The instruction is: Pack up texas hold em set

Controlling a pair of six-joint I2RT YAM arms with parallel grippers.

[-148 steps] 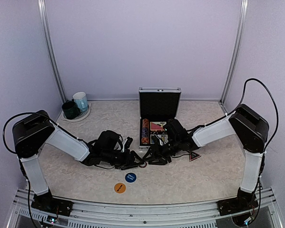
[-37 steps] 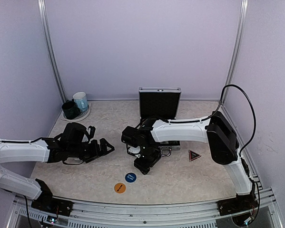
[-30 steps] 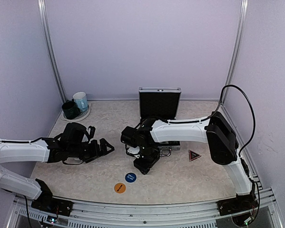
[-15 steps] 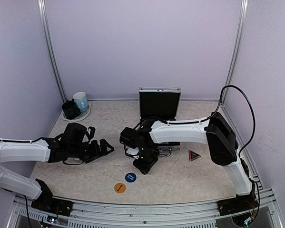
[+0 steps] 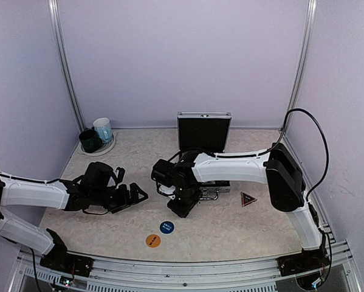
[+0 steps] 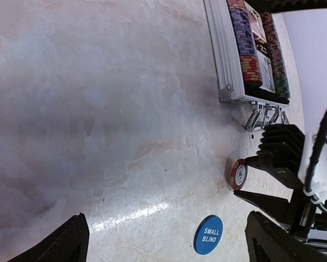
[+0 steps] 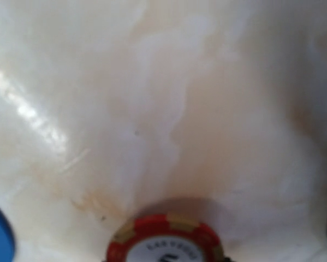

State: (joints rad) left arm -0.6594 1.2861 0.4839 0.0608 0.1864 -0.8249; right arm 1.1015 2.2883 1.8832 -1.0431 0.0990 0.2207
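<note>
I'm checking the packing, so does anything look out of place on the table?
Yes. A red poker chip sits tilted at the right gripper's fingertips, outside the open silver aluminium case. The blue round button, orange round button and dark triangular marker also lie loose on the table.

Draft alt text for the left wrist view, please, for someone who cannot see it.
The right gripper pinches a red poker chip on edge over a marble table, near a blue SMALL BLIND button. Beyond lies an open silver case of chip stacks and cards; the open left gripper frames the bottom corners.
</note>
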